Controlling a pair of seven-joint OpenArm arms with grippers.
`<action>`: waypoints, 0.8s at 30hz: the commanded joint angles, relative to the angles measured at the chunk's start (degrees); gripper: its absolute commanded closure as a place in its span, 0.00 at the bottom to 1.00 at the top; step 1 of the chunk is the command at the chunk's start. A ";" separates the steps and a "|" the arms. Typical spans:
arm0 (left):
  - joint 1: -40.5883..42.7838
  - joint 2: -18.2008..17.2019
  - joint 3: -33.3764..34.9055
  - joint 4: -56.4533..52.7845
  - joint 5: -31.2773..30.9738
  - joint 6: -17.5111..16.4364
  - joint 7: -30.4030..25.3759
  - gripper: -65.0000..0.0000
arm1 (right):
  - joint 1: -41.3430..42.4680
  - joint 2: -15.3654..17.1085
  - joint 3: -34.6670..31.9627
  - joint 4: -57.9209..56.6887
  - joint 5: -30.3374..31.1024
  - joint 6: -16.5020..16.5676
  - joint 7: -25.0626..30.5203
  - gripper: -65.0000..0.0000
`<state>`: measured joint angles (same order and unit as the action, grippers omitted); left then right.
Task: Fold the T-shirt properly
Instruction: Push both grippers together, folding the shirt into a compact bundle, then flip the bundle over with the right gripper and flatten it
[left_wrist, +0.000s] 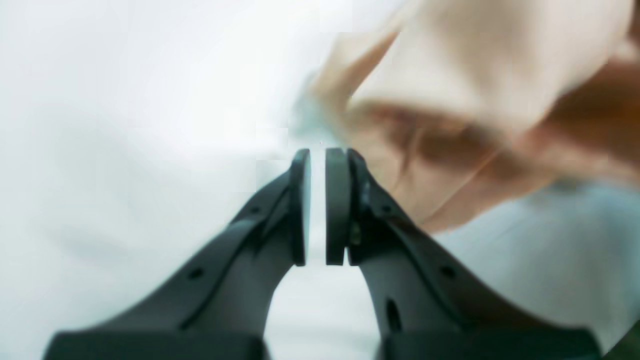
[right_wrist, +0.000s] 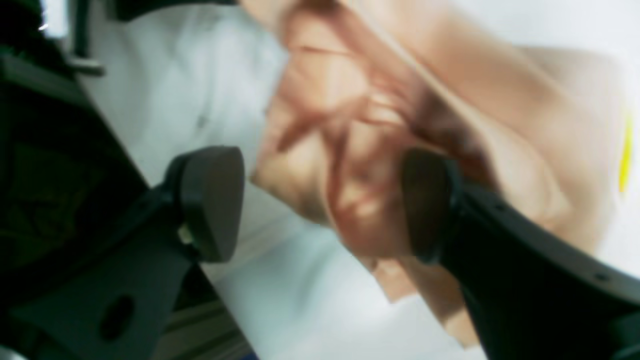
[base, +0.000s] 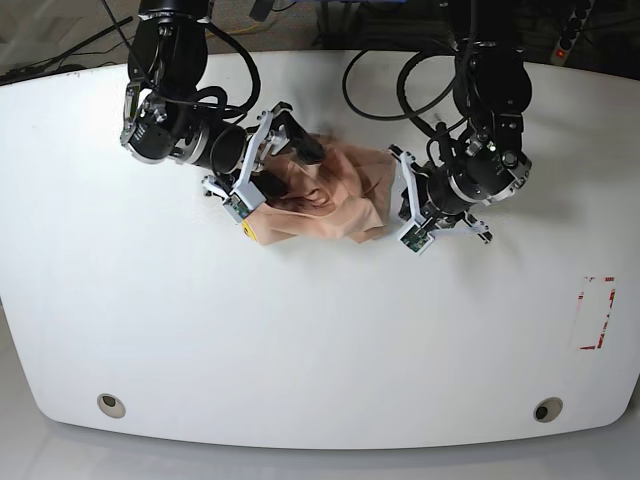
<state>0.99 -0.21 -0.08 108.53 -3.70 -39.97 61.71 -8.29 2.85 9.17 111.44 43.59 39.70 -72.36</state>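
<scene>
Two sets of fingers flank the bunched T-shirt (base: 325, 195) on the white counter (base: 320, 330): right fingers (right_wrist: 320, 200) released at nine o'clock, left fingers (left_wrist: 317, 205) clenched empty at three o'clock.

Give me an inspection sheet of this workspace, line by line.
Surface: white table, red-marked rectangle near one edge.
Job's things: T-shirt peach-pink, bunched in a crumpled heap between the arms, not folded.
Clutter: nothing seen.
Grippers: left gripper shut, empty, beside the cloth; right gripper open, jaws either side of a fabric bunch.
Cables: black cables loop behind the arms.
Surroundings: power strip beyond the table's far edge.
</scene>
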 joint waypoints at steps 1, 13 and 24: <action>-0.86 -3.70 -0.06 2.72 -0.38 -0.03 -1.10 0.95 | 0.69 0.97 0.37 1.22 0.76 0.30 1.46 0.28; 2.74 -14.43 -8.93 2.63 -0.30 -0.03 -1.10 0.95 | 1.92 3.26 -0.86 1.13 -6.10 0.30 3.48 0.28; 3.09 -14.43 -11.31 2.63 -0.03 -0.03 -1.10 0.95 | 2.27 4.22 -10.53 0.87 -6.89 0.30 5.59 0.29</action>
<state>4.75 -14.04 -11.09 110.10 -3.66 -40.10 61.41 -6.79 6.81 -0.89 111.44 35.99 39.72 -69.01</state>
